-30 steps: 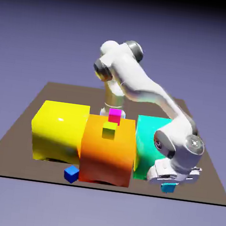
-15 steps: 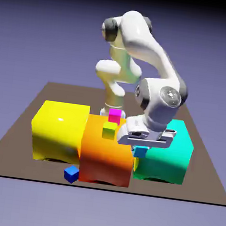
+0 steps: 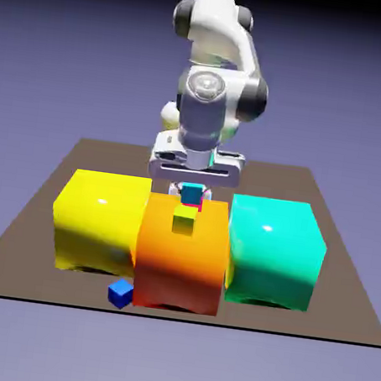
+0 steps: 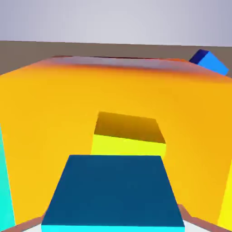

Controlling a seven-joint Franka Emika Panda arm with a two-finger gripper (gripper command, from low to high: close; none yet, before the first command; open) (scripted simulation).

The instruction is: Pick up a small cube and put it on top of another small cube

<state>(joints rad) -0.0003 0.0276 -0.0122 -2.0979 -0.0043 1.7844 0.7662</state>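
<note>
The tool (image 3: pixel 193 191) was clenched around the cyan cube (image 3: pixel 192 194), holding it just above the magenta cube (image 3: pixel 198 204) atop the orange block (image 3: pixel 180 260), behind the yellow-green cube (image 3: pixel 184 220).

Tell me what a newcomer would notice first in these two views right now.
Three big blocks in a row: yellow block, orange block, turquoise block. Above the orange one's back edge, the hand grips the small cyan cube, hiding most of the magenta cube beneath. A yellow-green cube sits in front; a royal-blue cube lies on the table.
</note>
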